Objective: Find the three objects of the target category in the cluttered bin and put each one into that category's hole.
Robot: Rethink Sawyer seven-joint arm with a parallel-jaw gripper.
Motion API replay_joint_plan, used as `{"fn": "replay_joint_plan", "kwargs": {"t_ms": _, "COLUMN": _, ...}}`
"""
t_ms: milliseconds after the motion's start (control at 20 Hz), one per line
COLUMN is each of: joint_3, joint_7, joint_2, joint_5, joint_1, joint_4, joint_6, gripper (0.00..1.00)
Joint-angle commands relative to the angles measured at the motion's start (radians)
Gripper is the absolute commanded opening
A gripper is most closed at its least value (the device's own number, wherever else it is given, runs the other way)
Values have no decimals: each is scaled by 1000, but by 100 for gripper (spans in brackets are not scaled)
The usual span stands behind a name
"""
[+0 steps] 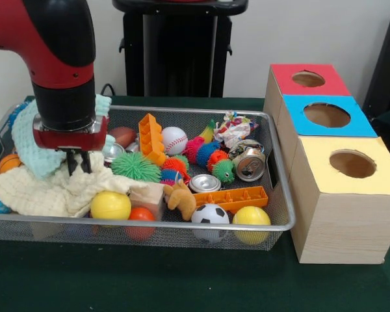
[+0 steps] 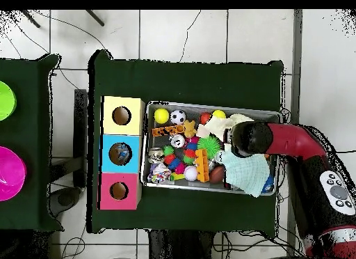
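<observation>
The wire mesh bin point(image 1: 182, 112) sits on the green table, full of clutter; it also shows in the overhead view point(image 2: 208, 106). My gripper point(image 1: 78, 170) hangs over the bin's left part, its tips at a cream cloth point(image 1: 52, 192), with a mint cloth point(image 1: 32, 146) beside and behind it. The red-topped box's hole point(image 1: 308, 78) is farthest back in the row of boxes to the right of the bin; it also shows in the overhead view point(image 2: 119, 191). In the overhead view the arm point(image 2: 278, 141) hides the gripper.
The bin holds yellow balls point(image 1: 110, 205) point(image 1: 251, 216), a soccer ball point(image 1: 210, 214), a baseball point(image 1: 174, 140), a green spiky ball point(image 1: 136, 166), crushed cans point(image 1: 250, 162), orange blocks point(image 1: 233, 197) and a toy animal point(image 1: 181, 198). The blue-topped point(image 1: 327, 115) and yellow-topped point(image 1: 352, 164) boxes stand nearer.
</observation>
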Motion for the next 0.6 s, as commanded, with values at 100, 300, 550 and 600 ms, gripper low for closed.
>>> {"fn": "replay_joint_plan", "kwargs": {"t_ms": 100, "joint_3": 118, "joint_7": -160, "joint_2": -160, "joint_5": 92, "joint_1": -11, "joint_4": 163, "joint_6": 91, "gripper": 0}}
{"fn": "replay_joint_plan", "kwargs": {"t_ms": 300, "joint_3": 120, "joint_7": -122, "joint_2": -230, "joint_5": 147, "joint_1": 0, "joint_4": 213, "joint_6": 130, "gripper": 0}}
{"fn": "replay_joint_plan", "kwargs": {"t_ms": 550, "joint_3": 119, "joint_7": -64, "joint_2": -282, "joint_5": 215, "joint_1": -2, "joint_4": 289, "joint_6": 124, "gripper": 0}}
{"fn": "replay_joint_plan", "kwargs": {"t_ms": 600, "joint_3": 119, "joint_7": -57, "joint_2": -288, "joint_5": 222, "joint_1": -1, "joint_4": 301, "joint_6": 114, "gripper": 0}}
